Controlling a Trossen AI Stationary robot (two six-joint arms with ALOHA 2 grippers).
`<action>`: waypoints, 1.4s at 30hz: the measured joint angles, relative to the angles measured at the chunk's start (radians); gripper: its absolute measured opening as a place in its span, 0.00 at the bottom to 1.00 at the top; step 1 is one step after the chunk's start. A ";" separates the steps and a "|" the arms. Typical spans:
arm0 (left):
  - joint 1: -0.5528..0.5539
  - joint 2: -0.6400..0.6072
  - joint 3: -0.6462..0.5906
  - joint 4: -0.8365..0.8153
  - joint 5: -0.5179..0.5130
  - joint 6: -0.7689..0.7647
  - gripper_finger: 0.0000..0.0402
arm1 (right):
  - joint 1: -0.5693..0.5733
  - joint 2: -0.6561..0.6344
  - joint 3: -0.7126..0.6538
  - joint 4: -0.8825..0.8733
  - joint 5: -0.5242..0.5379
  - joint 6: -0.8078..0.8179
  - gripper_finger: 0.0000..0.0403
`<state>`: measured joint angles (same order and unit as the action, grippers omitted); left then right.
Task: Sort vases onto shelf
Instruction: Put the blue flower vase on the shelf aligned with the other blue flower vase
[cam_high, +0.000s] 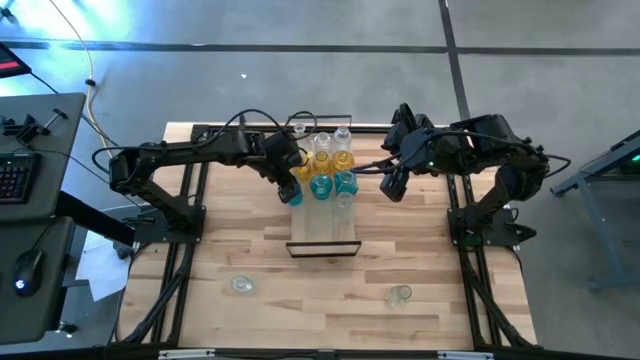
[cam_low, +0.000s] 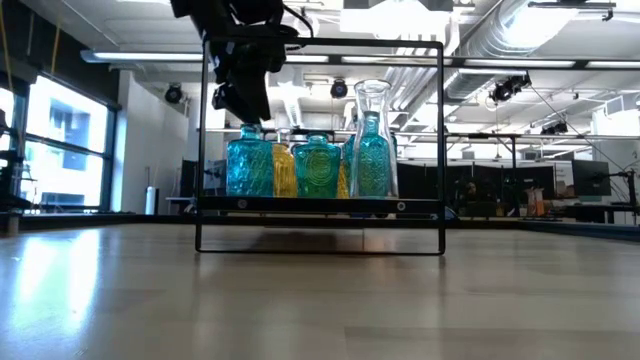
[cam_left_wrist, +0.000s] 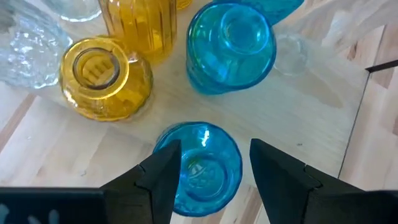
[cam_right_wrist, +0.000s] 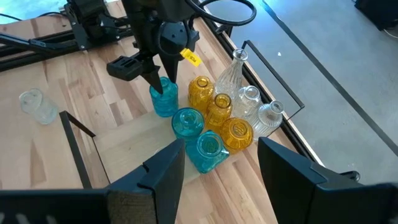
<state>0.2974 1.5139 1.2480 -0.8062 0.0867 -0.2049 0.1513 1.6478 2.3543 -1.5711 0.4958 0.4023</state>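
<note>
Three teal vases stand in a row on the shelf (cam_high: 322, 232), with amber ones behind them and clear ones at the far end of the board. The left gripper (cam_left_wrist: 211, 171) hangs directly over the leftmost teal vase (cam_left_wrist: 198, 167), one finger (cam_left_wrist: 163, 177) on each side of the vase's mouth; the jaws are spread, and in the left wrist view only the left fingertip overlaps the vase's edge, so it cannot be told whether that one touches the glass. In the low view the same gripper (cam_low: 243, 105) sits just above the top of that vase (cam_low: 249, 165), which stands upright on the board beside the middle teal vase (cam_low: 317, 166) and a taller teal one (cam_low: 371, 155). An amber vase (cam_left_wrist: 99, 78) and a second teal vase (cam_left_wrist: 231, 46) stand close by on the light wood. The right gripper (cam_high: 393, 185) waits just beside the right side of the cluster, above the table, its jaws spread and holding nothing; its own view looks down on the whole group of vases (cam_right_wrist: 214, 121). Two more clear vases lie well apart on the tabletop (cam_high: 250, 260), one (cam_high: 241, 284) toward the near left and one (cam_high: 400, 294) toward the near right.
</note>
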 joint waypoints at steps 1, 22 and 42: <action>0.000 0.000 0.000 0.003 0.006 0.000 0.46 | 0.000 0.000 0.000 0.000 -0.002 0.000 0.46; -0.010 0.009 0.085 0.025 -0.081 0.032 0.46 | 0.000 0.000 0.000 0.000 -0.006 0.004 0.46; -0.024 -0.049 0.236 -0.541 -0.125 0.139 0.02 | 0.000 0.000 0.000 0.000 -0.025 0.016 0.46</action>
<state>0.2729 1.4651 1.4839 -1.3468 -0.0385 -0.0658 0.1516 1.6481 2.3543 -1.5711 0.4710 0.4183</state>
